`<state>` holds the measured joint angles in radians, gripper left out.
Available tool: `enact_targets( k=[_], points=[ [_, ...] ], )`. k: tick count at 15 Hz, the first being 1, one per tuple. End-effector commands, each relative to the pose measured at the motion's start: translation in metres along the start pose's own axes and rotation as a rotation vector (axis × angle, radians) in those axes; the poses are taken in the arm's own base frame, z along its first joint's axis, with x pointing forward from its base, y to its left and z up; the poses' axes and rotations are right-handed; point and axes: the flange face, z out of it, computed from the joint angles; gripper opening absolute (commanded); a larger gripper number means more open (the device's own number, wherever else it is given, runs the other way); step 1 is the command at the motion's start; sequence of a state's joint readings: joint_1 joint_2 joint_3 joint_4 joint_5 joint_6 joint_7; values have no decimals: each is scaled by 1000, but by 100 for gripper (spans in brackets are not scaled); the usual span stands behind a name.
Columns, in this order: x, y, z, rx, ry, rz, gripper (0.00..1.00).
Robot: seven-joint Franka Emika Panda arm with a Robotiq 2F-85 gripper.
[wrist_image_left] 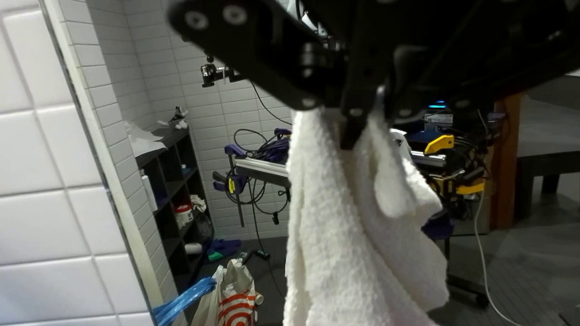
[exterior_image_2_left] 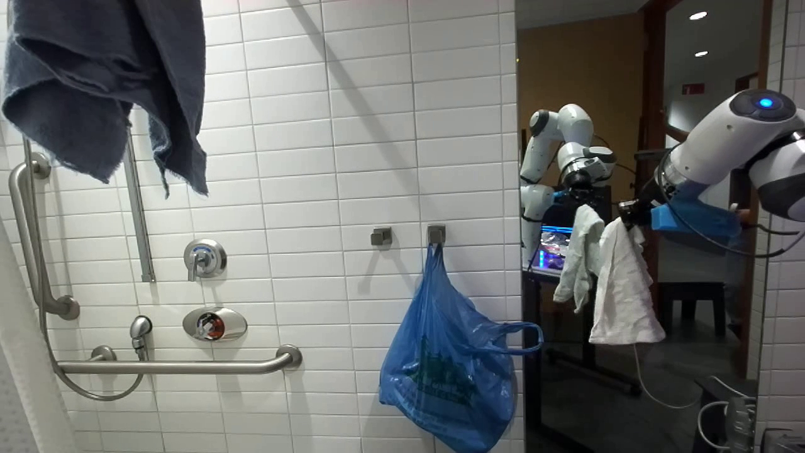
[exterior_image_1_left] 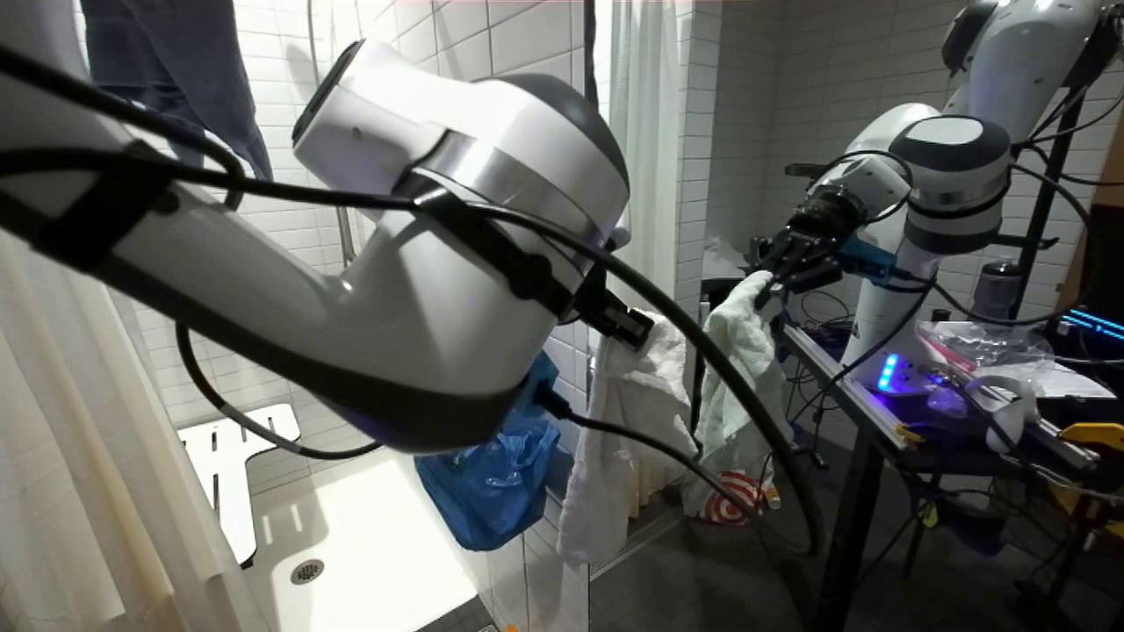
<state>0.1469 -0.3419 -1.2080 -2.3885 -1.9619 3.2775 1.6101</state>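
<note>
The hand (exterior_image_2_left: 631, 212) is clamped on the top of a white towel (exterior_image_2_left: 624, 289), pinching a bunched bit between its fingers (wrist_image_left: 355, 102), and in both exterior views the rest hangs below it in loose folds. In the wrist view the hand sits across the top, with the white towel directly beneath its tips. Behind the hand, in an exterior view, is a tall mirror (exterior_image_2_left: 591, 409), which repeats both the arm (exterior_image_2_left: 717, 151) and the white towel. There, to the left of the hand and lower, a blue plastic bag (exterior_image_2_left: 443, 377) hangs from a square hook (exterior_image_2_left: 436, 234), apart from the white towel; a second hook (exterior_image_2_left: 381, 236) sits left of that, farther from the hand. Well left of the hand are a shower handle (exterior_image_2_left: 200, 261) somewhat below its level and a grab bar (exterior_image_2_left: 182, 367) lower down, while a dark blue-grey towel (exterior_image_2_left: 107, 82) hangs at the far upper left, above the hand's height, its top out of view
</note>
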Motion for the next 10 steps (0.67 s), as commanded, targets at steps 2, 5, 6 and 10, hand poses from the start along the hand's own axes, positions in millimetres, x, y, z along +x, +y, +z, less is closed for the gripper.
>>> enact_targets(
  k=[2, 5, 6, 10],
  points=[
    [24, -6, 4, -5, 25, -34, 1],
    [36, -8, 5, -9, 41, -39, 1],
    [40, -7, 5, -10, 47, -40, 1],
    [57, -2, 6, -13, 66, -25, 1]
  ],
)
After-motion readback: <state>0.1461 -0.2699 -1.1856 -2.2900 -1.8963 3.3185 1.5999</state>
